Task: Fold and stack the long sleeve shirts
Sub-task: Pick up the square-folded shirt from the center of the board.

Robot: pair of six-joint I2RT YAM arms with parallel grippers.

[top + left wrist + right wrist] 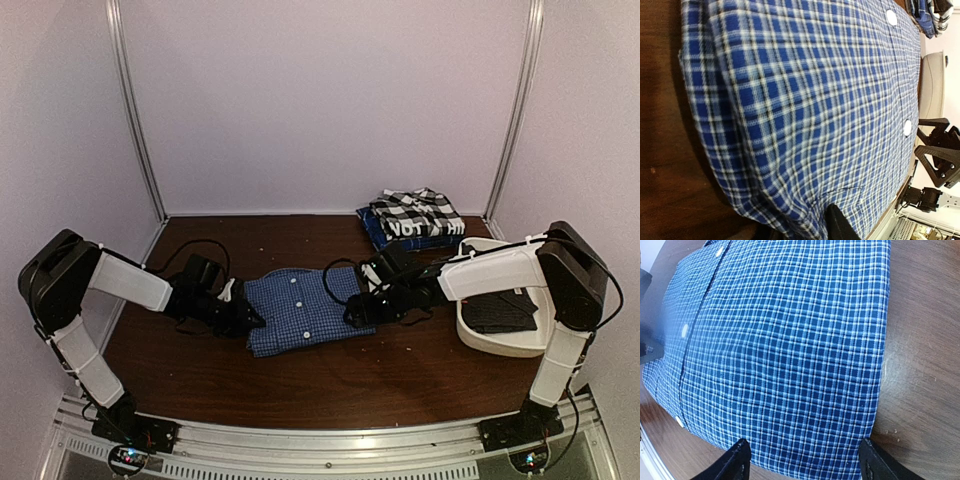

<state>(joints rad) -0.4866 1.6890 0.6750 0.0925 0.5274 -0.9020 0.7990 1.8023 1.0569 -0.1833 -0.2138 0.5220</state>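
Folded to a flat rectangle, buttons up, at mid-table: blue shirt (297, 308). As a fold, apparently finished, with edges square and no sleeve hanging loose. Not yet on the pile.

At its left edge, low on the cloth: left claw (238, 318). Only one finger in the wrist view, so cannot tell whether pinching or loose. At its right edge: right claw (806, 463), spread wide, one finger to either side of the near hem, nothing pinched as far as visible.

Well apart, at the back right corner: a pile of two, check shirt (415, 210) with white lettering lying on navy shirt (420, 230), both folded.

Judging by this, two of three folded and stacked, the third folded but not yet moved. Left to do: grip the blue shirt from both sides, carry it flat to the back right, and set it squarely on the check shirt.

By the right arm, near the blue shirt but apart from it: white tub (500, 343), with something dark inside, not identifiable. Beneath all: brown table (400, 385).
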